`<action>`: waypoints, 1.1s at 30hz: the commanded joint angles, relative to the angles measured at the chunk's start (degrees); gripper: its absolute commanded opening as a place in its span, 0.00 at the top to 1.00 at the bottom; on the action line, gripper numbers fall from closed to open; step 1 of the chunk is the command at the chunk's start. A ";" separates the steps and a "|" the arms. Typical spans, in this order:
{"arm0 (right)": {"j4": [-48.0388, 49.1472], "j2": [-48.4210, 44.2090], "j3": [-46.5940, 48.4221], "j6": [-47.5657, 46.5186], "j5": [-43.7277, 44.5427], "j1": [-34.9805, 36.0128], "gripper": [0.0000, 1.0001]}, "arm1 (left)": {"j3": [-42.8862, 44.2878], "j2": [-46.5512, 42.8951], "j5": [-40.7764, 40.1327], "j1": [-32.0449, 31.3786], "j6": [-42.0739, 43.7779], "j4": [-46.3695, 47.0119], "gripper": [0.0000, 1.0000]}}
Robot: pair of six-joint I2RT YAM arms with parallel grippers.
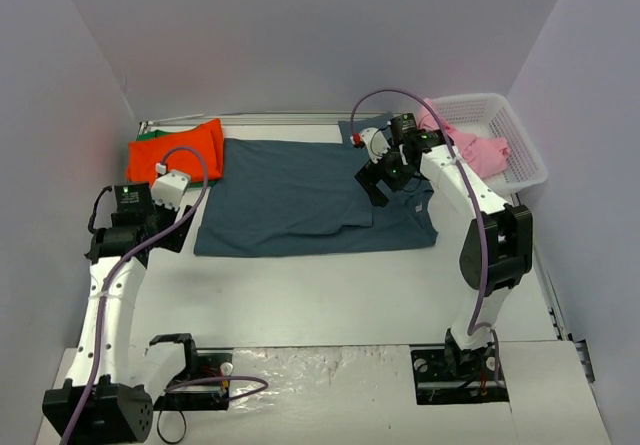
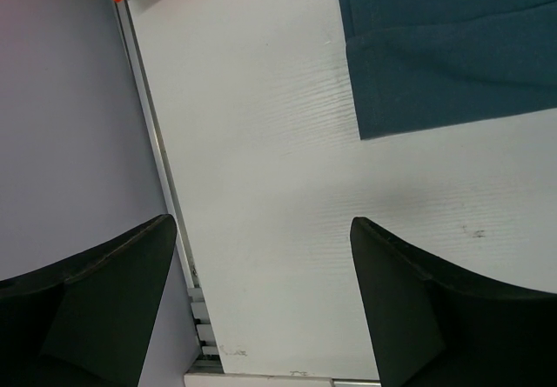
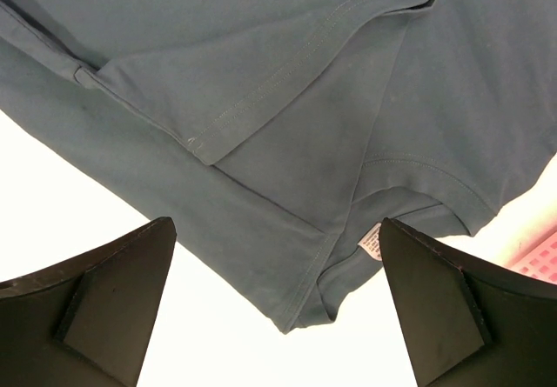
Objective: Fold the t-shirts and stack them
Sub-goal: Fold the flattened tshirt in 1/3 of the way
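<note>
A dark slate-blue t-shirt lies spread over the middle of the table with one sleeve folded in over its body. My right gripper hangs open above its right part, near the collar label, jaws wide with nothing between them. My left gripper is open over bare table left of the shirt's near corner; nothing is held. A folded orange-red t-shirt lies at the far left on a green t-shirt. A light pink t-shirt lies in the basket.
A white lattice basket stands at the back right, close to my right arm. Walls close in on the left, back and right. The table's left edge rail runs just beside my left gripper.
</note>
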 commanded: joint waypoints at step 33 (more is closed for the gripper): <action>-3.15 5.53 -6.19 -1.61 7.74 13.53 0.03 | 0.51 6.17 2.60 0.41 -3.15 5.94 0.20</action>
